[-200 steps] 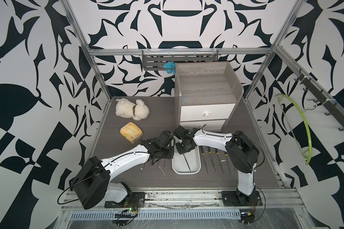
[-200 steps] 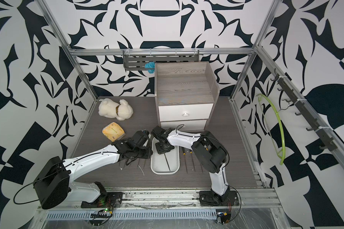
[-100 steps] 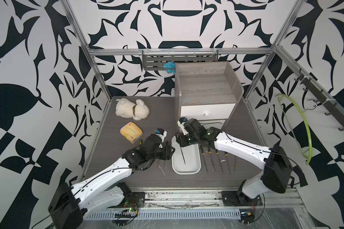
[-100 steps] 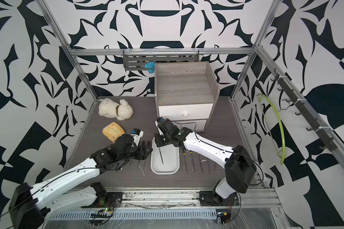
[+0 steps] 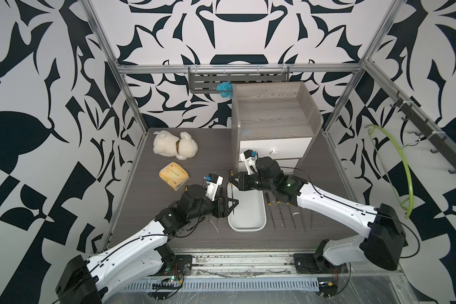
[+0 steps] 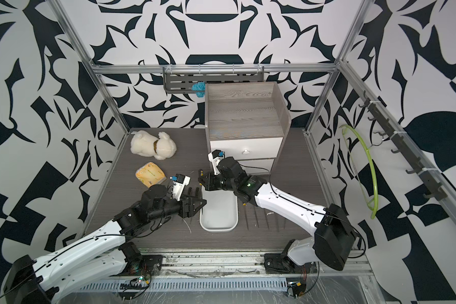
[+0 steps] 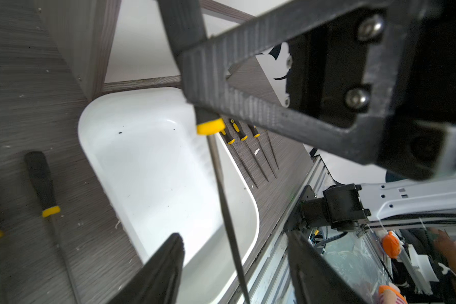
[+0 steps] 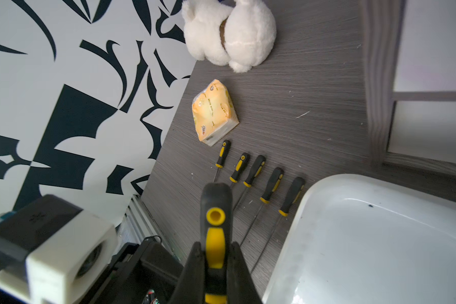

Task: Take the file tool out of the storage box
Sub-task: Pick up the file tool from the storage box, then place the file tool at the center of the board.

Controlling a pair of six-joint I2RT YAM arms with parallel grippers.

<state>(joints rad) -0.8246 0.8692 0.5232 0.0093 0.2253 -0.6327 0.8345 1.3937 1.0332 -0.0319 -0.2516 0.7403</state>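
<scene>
Moved: my right claw, clamping the file tool, rose above the storage box.
Left claw: wide, at the box's nine o'clock.
Remaining: desk placement, I judged.

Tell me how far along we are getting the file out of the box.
Done: the box looks empty, and other files lie on the table beside it. In hand: the right end effector is shut on a file by its handle, holding it above the box, blade hanging down by the open left end effector. Left: carry the file clear and set it on the table.
</scene>
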